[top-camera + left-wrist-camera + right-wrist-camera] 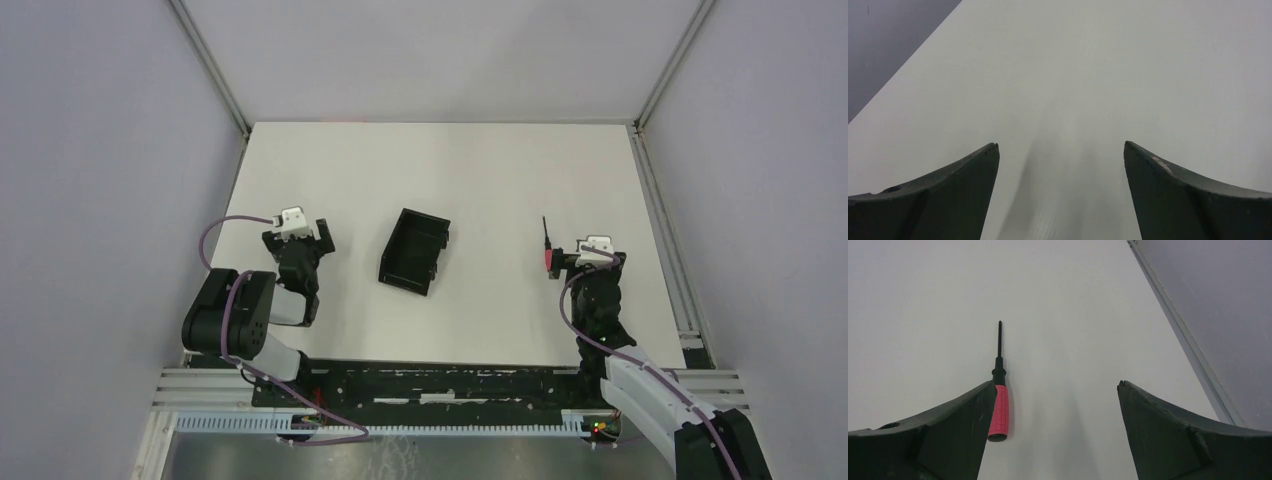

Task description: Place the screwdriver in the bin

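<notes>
Nothing is done yet: the screwdriver (999, 405) lies flat on the tabletop (450, 170), well right of the bin (413, 250), ungrasped. The right fingers (948, 435) stand apart, one just beside its handle. The left fingers (948, 195) stand apart, left of the bin. Grasp, carry and release remain.

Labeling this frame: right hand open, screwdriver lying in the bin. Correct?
Not quite. The right hand is open, but the screwdriver is not in the bin: it lies on the table beside one of the hand's fingers. The right wrist view shows it.
</notes>
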`<state>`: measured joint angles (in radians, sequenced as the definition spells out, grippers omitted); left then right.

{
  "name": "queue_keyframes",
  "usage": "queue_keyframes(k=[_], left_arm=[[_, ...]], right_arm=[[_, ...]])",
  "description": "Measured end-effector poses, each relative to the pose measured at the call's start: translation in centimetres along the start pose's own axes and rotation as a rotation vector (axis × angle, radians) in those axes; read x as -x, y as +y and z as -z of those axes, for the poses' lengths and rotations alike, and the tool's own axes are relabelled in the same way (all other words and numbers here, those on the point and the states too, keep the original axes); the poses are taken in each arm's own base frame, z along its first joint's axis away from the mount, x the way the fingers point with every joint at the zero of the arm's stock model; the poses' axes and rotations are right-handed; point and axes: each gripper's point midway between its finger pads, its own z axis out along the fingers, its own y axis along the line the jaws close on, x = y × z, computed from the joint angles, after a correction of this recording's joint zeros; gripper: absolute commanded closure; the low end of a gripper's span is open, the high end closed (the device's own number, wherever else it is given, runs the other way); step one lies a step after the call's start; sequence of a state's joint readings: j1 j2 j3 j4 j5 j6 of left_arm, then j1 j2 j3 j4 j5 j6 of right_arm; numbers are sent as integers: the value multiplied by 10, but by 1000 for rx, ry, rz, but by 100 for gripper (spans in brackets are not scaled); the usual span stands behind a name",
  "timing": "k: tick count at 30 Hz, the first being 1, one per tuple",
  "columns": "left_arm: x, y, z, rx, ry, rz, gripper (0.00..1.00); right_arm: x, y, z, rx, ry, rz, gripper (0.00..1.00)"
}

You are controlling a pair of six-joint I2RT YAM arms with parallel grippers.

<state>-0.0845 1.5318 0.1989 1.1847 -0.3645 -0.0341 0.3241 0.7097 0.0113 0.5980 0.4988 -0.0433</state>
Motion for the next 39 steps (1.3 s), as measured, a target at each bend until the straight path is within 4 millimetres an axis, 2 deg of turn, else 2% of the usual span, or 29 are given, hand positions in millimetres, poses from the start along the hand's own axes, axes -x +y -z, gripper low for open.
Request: queue_keyframes(k=[4, 7, 8, 10, 14, 16, 19, 21, 22, 26, 29, 33, 35, 39], left_arm=[[0, 0, 0, 0, 0, 0, 0], [0, 0, 0, 0, 0, 0, 0], [0, 0, 0, 0, 0, 0, 0], [0, 0, 0, 0, 0, 0, 0], [0, 0, 0, 0, 0, 0, 0], [0, 0, 0, 0, 0, 0, 0], [0, 0, 0, 0, 0, 0, 0], [0, 0, 0, 0, 0, 0, 0], [0, 0, 0, 0, 0, 0, 0], [0, 0, 0, 0, 0, 0, 0], [0, 0, 0, 0, 0, 0, 0], [0, 0, 0, 0, 0, 0, 0], [0, 0, 0, 0, 0, 0, 0], [0, 0, 0, 0, 0, 0, 0]], right_arm=[[-1, 2, 0, 12, 21, 17, 2], [17, 8, -7, 35, 47, 25, 2], [30, 10, -12, 40, 50, 22, 2], [70, 15, -25, 52, 53, 13, 2], [160, 28, -60, 75, 86, 1, 2], [197, 36, -79, 103, 127, 9, 2], [218, 48, -105, 167, 227, 33, 6], [206, 53, -118, 204, 311, 49, 11], [190, 55, -124, 227, 377, 61, 12], [101, 59, -129, 290, 657, 101, 16], [23, 60, -113, 320, 883, 121, 18], [-40, 58, -81, 346, 1066, 136, 24], [-58, 58, -67, 354, 1121, 138, 32], [-79, 60, -53, 375, 1164, 133, 69]])
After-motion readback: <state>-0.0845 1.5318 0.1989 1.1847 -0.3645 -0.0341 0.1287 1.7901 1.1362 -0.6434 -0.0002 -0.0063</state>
